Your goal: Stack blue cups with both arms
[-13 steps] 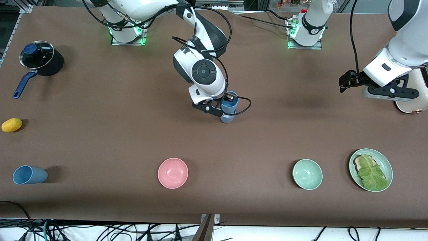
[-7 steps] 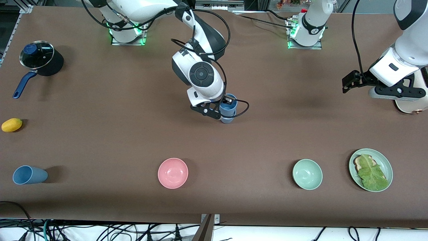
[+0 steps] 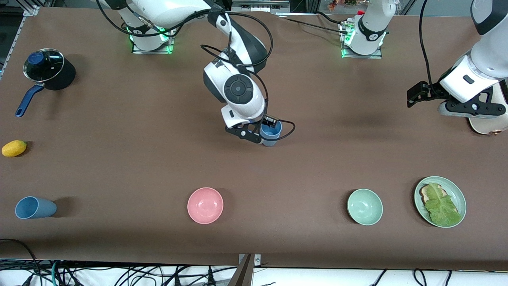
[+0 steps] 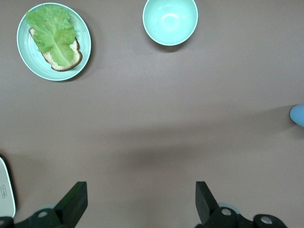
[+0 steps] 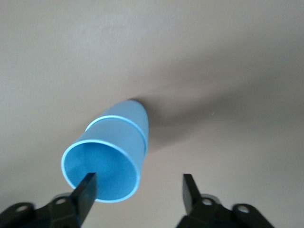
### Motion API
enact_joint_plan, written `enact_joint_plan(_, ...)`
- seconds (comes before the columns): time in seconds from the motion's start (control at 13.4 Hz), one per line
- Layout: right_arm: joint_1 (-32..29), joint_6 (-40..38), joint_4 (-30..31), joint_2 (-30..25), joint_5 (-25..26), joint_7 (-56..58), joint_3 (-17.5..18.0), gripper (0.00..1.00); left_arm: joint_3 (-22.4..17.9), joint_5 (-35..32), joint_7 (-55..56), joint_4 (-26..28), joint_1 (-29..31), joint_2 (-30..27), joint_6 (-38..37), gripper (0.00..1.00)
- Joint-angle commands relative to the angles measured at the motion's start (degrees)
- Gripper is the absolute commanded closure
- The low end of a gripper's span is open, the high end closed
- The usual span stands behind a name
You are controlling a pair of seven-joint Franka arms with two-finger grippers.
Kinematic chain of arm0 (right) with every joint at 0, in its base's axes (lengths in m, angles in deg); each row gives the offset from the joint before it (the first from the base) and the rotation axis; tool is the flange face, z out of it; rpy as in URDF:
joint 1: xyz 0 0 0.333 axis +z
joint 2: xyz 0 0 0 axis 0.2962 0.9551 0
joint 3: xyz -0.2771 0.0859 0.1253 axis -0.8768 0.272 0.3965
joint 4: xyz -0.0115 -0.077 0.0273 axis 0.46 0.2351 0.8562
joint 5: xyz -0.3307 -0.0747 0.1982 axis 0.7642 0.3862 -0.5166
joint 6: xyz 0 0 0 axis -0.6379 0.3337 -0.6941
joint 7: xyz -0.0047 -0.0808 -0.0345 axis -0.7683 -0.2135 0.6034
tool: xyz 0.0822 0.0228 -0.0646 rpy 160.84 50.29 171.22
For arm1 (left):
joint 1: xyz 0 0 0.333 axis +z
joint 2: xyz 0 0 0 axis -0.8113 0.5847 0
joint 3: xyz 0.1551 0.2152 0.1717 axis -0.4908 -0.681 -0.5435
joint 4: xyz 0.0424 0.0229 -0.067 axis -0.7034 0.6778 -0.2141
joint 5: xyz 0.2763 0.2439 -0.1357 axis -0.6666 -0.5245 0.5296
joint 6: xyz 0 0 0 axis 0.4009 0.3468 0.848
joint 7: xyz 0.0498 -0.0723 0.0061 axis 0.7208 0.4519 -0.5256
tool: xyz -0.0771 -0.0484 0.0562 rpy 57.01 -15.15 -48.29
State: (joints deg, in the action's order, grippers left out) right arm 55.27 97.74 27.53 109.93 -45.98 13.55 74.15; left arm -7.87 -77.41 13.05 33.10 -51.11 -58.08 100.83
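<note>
Two blue cups stand nested upright at mid-table, the sky-blue cup (image 3: 272, 131) inside the lower cup (image 3: 270, 142). In the right wrist view the inner cup (image 5: 102, 168) sits deep in the outer cup (image 5: 130, 114). My right gripper (image 3: 266, 133) is down at the stack, open, also seen in the right wrist view (image 5: 139, 187). One finger (image 5: 88, 189) is over the cup's mouth, the other is outside the wall. My left gripper (image 3: 412, 97) hangs open and empty over the table at the left arm's end, also seen in its wrist view (image 4: 141, 199).
A third blue cup (image 3: 33, 207) lies on its side near the front camera at the right arm's end. A pink bowl (image 3: 205, 205), a mint bowl (image 3: 364, 206), a plate with lettuce toast (image 3: 440, 196), a lemon (image 3: 14, 148) and a lidded pot (image 3: 45, 67) are also on the table.
The upper cup has gone down into the lower cup, and my right gripper has opened. My left arm has drifted slightly toward its end of the table.
</note>
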Motion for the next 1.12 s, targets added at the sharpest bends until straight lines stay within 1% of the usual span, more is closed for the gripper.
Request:
enact_joint_plan(0.0, -6.7, -5.7, -1.8, -1.6, -1.9, 6.1, 0.9, 0.0, 0.0, 0.5, 0.9, -3.8, -0.3, 2.4, -2.2, 0.0)
enact_joint_plan(0.15, -11.4, -14.1, -0.8, -3.6, -1.2, 15.9, 0.2, 0.0, 0.0, 0.7, 1.5, -3.8, -0.5, 2.4, -2.2, 0.0)
enact_joint_plan(0.22, -12.4, -16.4, 1.1, -4.7, -0.6, 19.5, -2.8, 0.0, 0.0, 0.8, 2.2, -3.8, -0.6, 2.4, -2.2, 0.0)
enact_joint_plan(0.37, -12.5, -16.5, 6.4, -7.2, -0.3, 29.1, -9.3, 0.0, 0.0, 0.8, 2.9, -3.8, -0.7, 2.4, -2.2, 0.0)
enact_joint_plan(0.45, -12.5, -16.8, 7.8, -7.7, -0.3, 33.2, -12.5, 0.0, 0.0, 0.8, 2.9, -3.8, -0.8, 2.4, -2.2, 0.0)
enact_joint_plan(0.67, -12.6, -17.3, 9.4, -8.0, 0.2, 41.0, -19.3, 0.0, 0.0, 0.9, 3.0, -3.8, -0.9, 2.4, -2.2, 0.0)
enact_joint_plan(0.75, -12.5, -16.6, 9.5, -8.0, 2.2, 46.8, -21.3, 0.0, 0.0, 0.9, 3.0, -3.8, -0.9, 2.4, -2.2, 0.0)
enact_joint_plan(0.9, -13.0, -17.1, 9.6, -8.0, 2.8, 51.0, -23.8, 0.0, 0.0, 1.0, 3.4, -3.8, -1.0, 2.4, -2.2, 0.0)
enact_joint_plan(0.97, -13.8, -17.3, 10.7, -9.3, 3.2, 50.8, -24.0, 0.0, 0.1, 1.0, 3.6, -3.8, -1.0, 2.4, -2.3, 0.0)
enact_joint_plan(1.04, -16.0, -16.5, 13.3, -12.1, 3.2, 51.0, -23.5, 0.0, 0.1, 1.0, 3.7, -3.8, -1.0, 2.4, -2.5, 0.0)
